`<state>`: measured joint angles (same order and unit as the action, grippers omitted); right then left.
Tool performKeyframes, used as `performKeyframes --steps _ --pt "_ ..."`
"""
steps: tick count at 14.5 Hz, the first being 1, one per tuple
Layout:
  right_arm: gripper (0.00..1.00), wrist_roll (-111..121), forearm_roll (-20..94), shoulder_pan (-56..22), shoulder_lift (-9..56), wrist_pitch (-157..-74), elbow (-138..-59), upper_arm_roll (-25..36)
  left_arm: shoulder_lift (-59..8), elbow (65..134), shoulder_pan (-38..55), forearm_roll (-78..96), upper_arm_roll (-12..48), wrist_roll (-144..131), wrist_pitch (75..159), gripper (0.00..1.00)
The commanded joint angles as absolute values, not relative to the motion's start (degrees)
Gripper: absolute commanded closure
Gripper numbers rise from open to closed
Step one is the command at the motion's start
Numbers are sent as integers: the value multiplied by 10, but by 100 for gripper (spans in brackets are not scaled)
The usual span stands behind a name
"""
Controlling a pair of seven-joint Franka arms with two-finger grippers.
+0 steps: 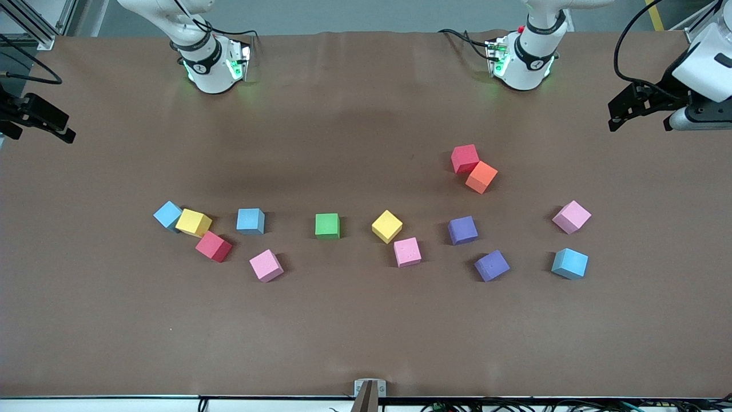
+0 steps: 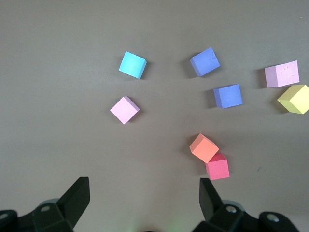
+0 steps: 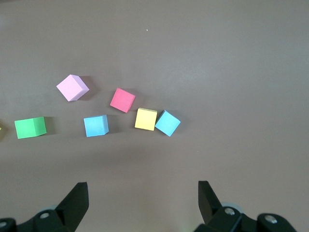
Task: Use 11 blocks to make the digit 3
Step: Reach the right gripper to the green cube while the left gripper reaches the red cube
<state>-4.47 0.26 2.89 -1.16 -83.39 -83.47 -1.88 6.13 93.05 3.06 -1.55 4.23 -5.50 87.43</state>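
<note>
The blocks lie loose and apart on the brown table, and no digit 3 shows. Toward the right arm's end sit a light blue [image 1: 167,215], yellow [image 1: 193,222] and red [image 1: 213,246] block close together, then light blue [image 1: 250,221] and pink [image 1: 266,265]. Green [image 1: 327,225] is in the middle. Yellow [image 1: 386,226], pink [image 1: 407,252], two purple [image 1: 462,230] [image 1: 492,265], pink [image 1: 571,217], light blue [image 1: 569,263] and red [image 1: 464,158] lie toward the left arm's end. My left gripper [image 2: 144,182] and right gripper [image 3: 142,186] hang open and empty, high over the table's two ends.
An orange cube [image 1: 481,177] leans against the red block by the left arm's base. Both arm bases [image 1: 210,63] [image 1: 523,57] stand along the table's edge farthest from the front camera. A small metal bracket [image 1: 370,389] sits at the nearest edge.
</note>
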Motion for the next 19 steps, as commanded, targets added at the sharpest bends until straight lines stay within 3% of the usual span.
performKeyframes --steps 1,5,8,12,16,19 --pt "0 -45 9 29 -23 -840 -843 -19 57 918 29 -6 40 -47 869 0" --pt "0 -45 9 29 -23 -840 -843 -19 52 915 27 -9 40 -43 870 0" --pt "0 -46 10 28 -23 -841 -843 -19 -6 867 32 -7 40 -45 865 0" --pt "0 -46 12 19 -20 -840 -843 -21 -68 873 53 -3 52 -58 895 0" --pt "0 -46 10 -27 -3 -856 -846 -20 -107 920 65 -4 98 -140 1005 0" --pt "0 -45 9 -61 22 -861 -846 -20 -98 1006 71 -8 131 -196 1059 0"
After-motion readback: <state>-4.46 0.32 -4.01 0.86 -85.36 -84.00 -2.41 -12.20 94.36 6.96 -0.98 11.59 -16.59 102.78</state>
